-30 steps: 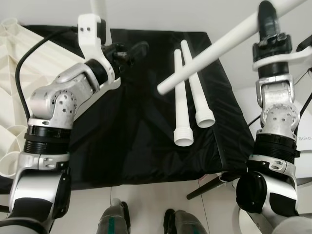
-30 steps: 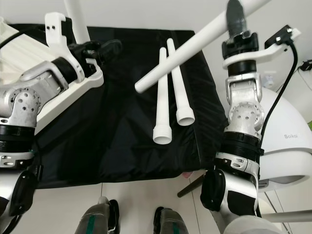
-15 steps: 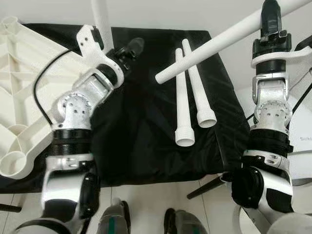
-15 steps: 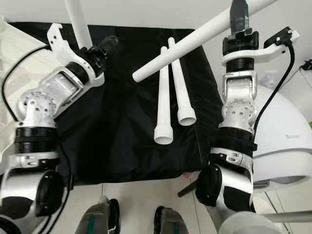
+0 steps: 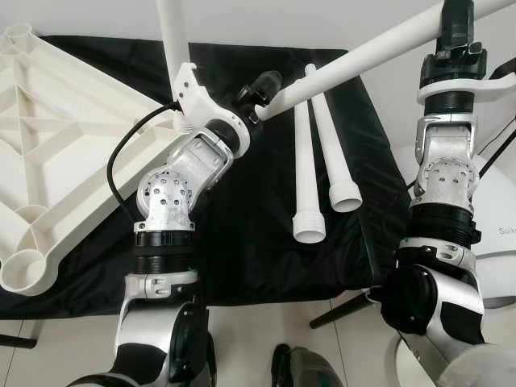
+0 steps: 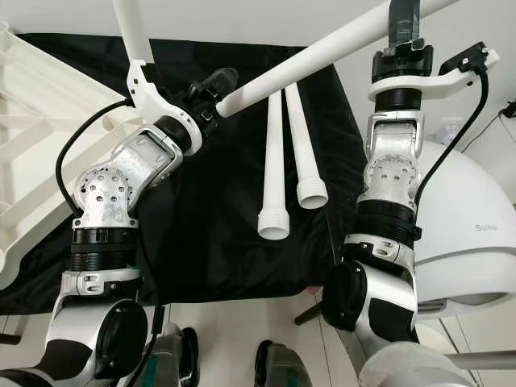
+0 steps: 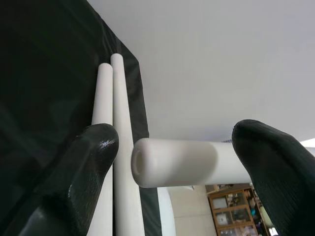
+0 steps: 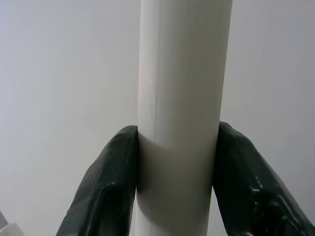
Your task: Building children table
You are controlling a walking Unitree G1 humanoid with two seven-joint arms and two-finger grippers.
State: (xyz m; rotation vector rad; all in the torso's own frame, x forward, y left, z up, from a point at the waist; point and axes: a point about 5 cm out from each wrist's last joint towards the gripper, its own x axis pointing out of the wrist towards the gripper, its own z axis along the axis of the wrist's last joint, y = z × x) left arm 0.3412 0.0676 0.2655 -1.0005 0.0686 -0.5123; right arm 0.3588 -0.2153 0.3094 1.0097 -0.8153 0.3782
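My right gripper is shut on a long white table leg, held in the air and slanting down toward the left. In the right wrist view both fingers press against that leg. The leg's free end sits between the spread fingers of my open left gripper, with a small gap on one side. Two more white legs lie side by side on the black cloth. The white tabletop lies upside down at the left. Another white leg stands up behind my left wrist.
The black cloth covers a low table whose front edge is near my feet. A white rounded device stands to the right of my right arm. A dark stand leg pokes out below the table's right corner.
My left arm has swung right, off the tabletop, and brought its open fingers around the held leg's free end. The right arm has raised the leg slightly.
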